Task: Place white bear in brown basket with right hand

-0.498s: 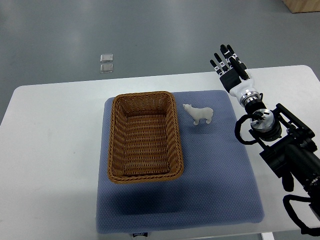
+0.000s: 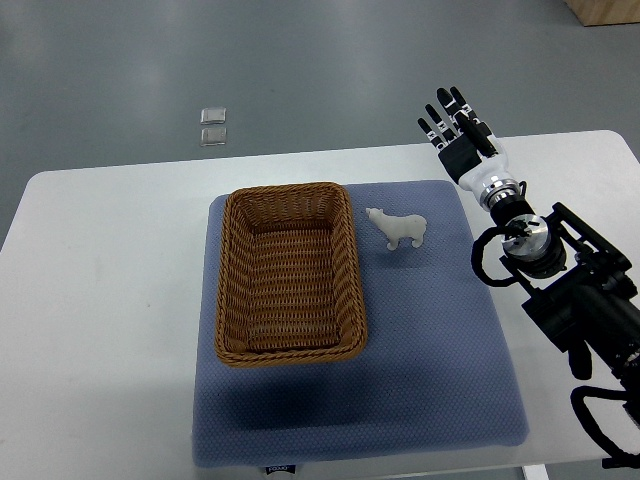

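Observation:
A small white bear (image 2: 398, 229) stands on the blue mat (image 2: 430, 340), just right of the brown wicker basket (image 2: 288, 273). The basket holds nothing. My right hand (image 2: 455, 130) hovers at the table's far edge, up and to the right of the bear, fingers stretched out flat and open, holding nothing. Its black arm (image 2: 570, 290) runs in from the right edge. No left arm shows.
The white table (image 2: 100, 300) carries the mat. Two small clear squares (image 2: 212, 127) lie on the grey floor beyond the table's far edge. A wooden object (image 2: 605, 10) shows at the top right corner.
The right hand has shifted very slightly up and left. The bear and basket have not moved.

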You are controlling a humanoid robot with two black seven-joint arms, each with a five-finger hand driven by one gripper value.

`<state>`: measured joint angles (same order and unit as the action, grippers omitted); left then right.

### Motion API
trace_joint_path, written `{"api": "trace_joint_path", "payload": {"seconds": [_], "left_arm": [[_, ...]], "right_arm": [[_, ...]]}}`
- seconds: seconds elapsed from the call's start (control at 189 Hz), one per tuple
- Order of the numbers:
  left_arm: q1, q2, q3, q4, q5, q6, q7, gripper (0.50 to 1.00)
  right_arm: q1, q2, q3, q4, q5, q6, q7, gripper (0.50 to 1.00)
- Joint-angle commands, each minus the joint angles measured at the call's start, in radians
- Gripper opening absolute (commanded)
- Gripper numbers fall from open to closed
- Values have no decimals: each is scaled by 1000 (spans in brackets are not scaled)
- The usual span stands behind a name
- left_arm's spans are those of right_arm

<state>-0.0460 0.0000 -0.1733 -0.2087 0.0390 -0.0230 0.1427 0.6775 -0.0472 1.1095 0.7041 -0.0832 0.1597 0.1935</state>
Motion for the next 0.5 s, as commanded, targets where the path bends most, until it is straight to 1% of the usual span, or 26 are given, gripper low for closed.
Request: {"api": "trace_joint_path", "payload": {"seconds": [0.0,0.133,0.175,0.207,0.212,0.217,0.223,0.228,0.233,0.239,0.244,0.249,0.254,0.297,0.339,0.382,0.419,0.493], "left_arm": [[0,0,0,0,1,0,0,1000],[0,0,0,-3,1,0,0,1000],[0,0,0,-3,1,0,0,1000],[0,0,0,-5,1,0,0,1000],[0,0,0,-5,1,0,0,1000],[0,0,0,-5,1,0,0,1000],[0,0,0,-5,1,0,0,1000],[0,0,0,-5,1,0,0,1000],[0,0,0,-5,1,0,0,1000],[0,0,0,-5,1,0,0,1000],[0,0,0,-5,1,0,0,1000],[0,0,0,-5,1,0,0,1000],[0,0,0,-5,2,0,0,1000],[0,0,0,-5,2,0,-2,1000],[0,0,0,-5,2,0,0,1000],[0,0,0,-5,2,-2,0,1000],[0,0,0,-5,2,-2,0,1000],[0,0,0,-5,2,0,0,1000]], "right_arm": [[37,-43,-95,-2,-75,0,-35,928],[112,-115,-209,0,-191,14,-108,928],[146,-145,-254,0,-244,31,-137,928],[178,-172,-301,3,-296,69,-161,928],[189,-183,-319,3,-319,86,-167,928],[189,-183,-319,3,-319,86,-167,928],[200,-194,-339,6,-345,109,-175,928],[200,-194,-339,6,-345,109,-175,928],[211,-206,-362,9,-372,132,-183,928],[211,-206,-362,9,-372,132,-183,928],[221,-218,-387,15,-400,153,-189,928],[221,-218,-387,15,-400,153,-189,928],[230,-229,-413,23,-433,173,-195,928],[280,-270,-508,58,-556,228,-210,928],[344,-298,-603,87,-651,230,-224,928],[398,-310,-675,94,-701,231,-241,928],[459,-316,-775,95,-734,244,-276,928],[545,-316,-945,95,-741,244,-351,928]]}}
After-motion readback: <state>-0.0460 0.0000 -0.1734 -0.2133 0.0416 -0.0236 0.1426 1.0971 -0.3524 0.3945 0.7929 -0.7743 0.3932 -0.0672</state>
